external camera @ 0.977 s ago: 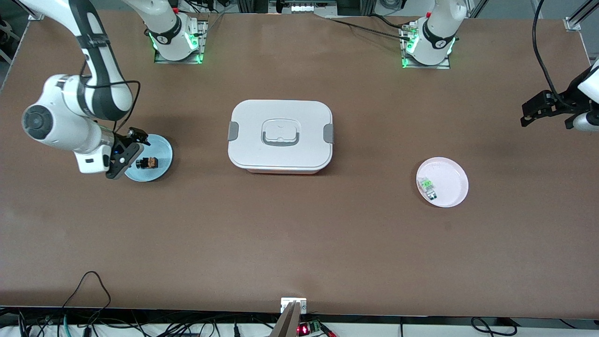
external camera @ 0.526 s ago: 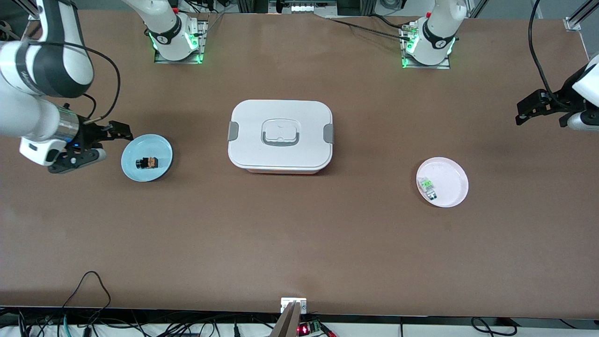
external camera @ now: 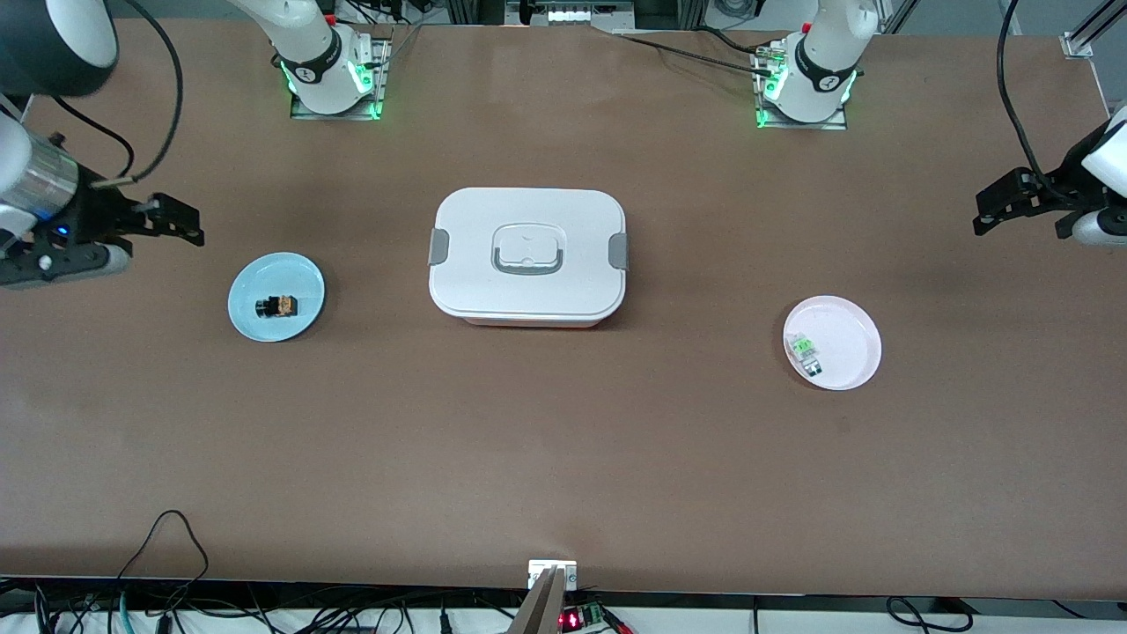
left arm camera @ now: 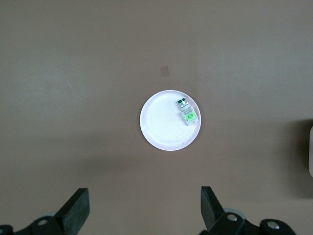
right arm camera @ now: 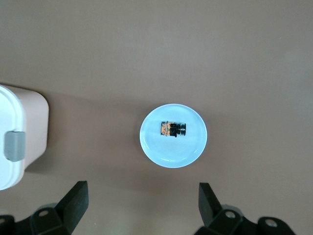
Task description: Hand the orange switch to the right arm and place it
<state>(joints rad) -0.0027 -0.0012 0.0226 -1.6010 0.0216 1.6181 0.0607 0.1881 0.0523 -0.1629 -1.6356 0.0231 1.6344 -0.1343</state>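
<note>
- currently the orange switch (external camera: 277,306) lies on its side in the blue plate (external camera: 304,317), toward the right arm's end of the tabletop (external camera: 563,458); nothing touches it.
- right wrist view: switch (right arm camera: 172,129) sits near the plate's middle, black cap at one end, orange body at the other; blue plate (right arm camera: 161,154) rests flat.
- right gripper (external camera: 180,224) hangs over bare tabletop at the right arm's edge, well apart from the blue plate; fingers (right arm camera: 76,198) spread wide, empty.
- left gripper (external camera: 995,211) hangs over bare tabletop at the left arm's edge; fingers (left arm camera: 78,208) spread wide, empty.
- white lidded box (external camera: 528,255) sits mid-table between the two plates, lid on, grey clips at both ends.
- pink plate (external camera: 850,330) lies toward the left arm's end, nearer the front camera than the box; green-and-clear switch (external camera: 804,352) lies in it, close to the rim.
- left wrist view: pink plate (left arm camera: 161,129), green switch (left arm camera: 187,111) near its edge.
</note>
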